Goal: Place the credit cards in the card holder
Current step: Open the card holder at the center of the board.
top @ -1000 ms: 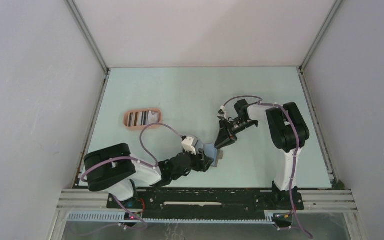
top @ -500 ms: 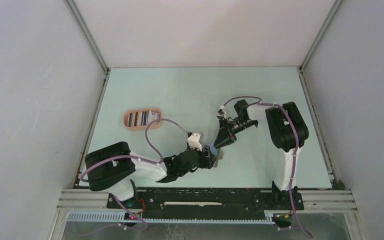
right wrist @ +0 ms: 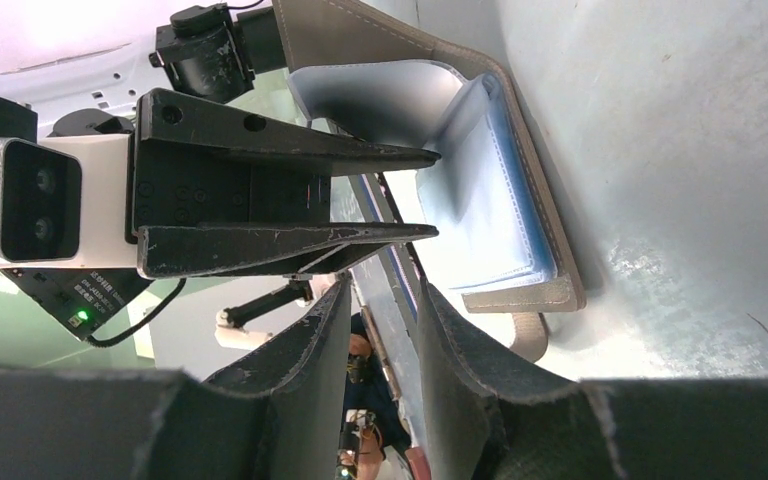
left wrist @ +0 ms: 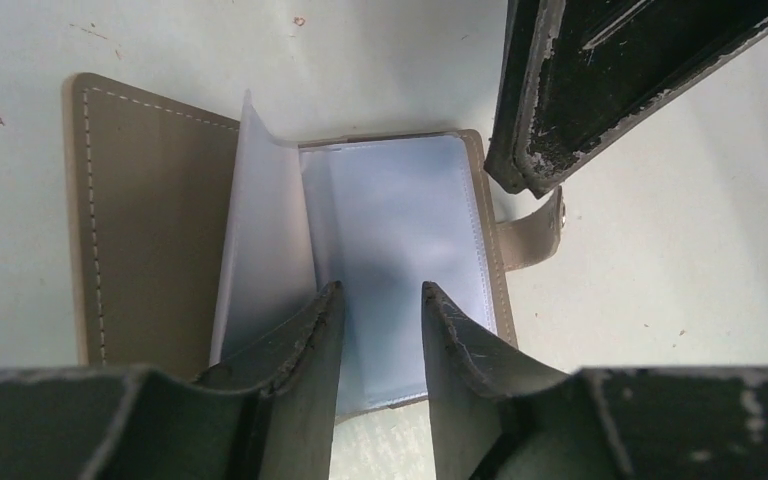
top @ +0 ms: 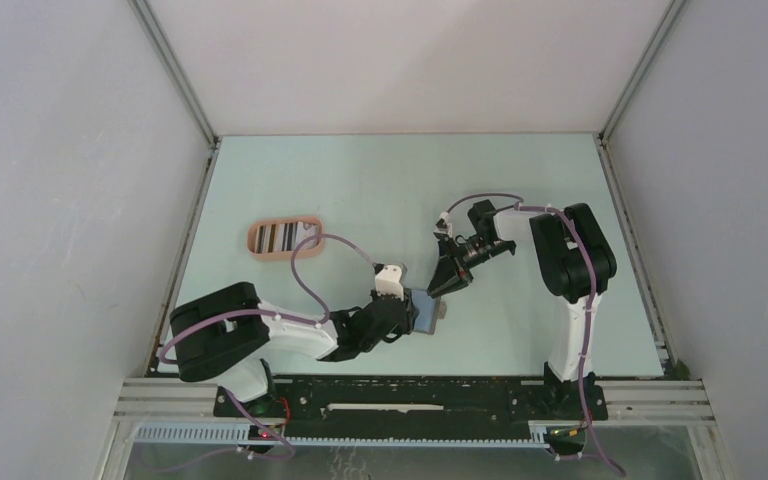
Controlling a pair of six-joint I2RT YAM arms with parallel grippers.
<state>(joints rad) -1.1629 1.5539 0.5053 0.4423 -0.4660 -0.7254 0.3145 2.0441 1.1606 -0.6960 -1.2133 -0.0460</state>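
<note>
Bright, even light; blurred near fingers

One pink card holder point(top: 285, 238), one open wallet point(left wrist: 150, 225), two grippers

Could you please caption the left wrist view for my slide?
Left hand poised over the open grey wallet's clear sleeves; right hand's finger beside it.

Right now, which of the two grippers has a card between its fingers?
Neither: the right gripper has no card between its fingers. The left gripper sits over the clear sleeves of the open wallet, fingers apart.
</note>
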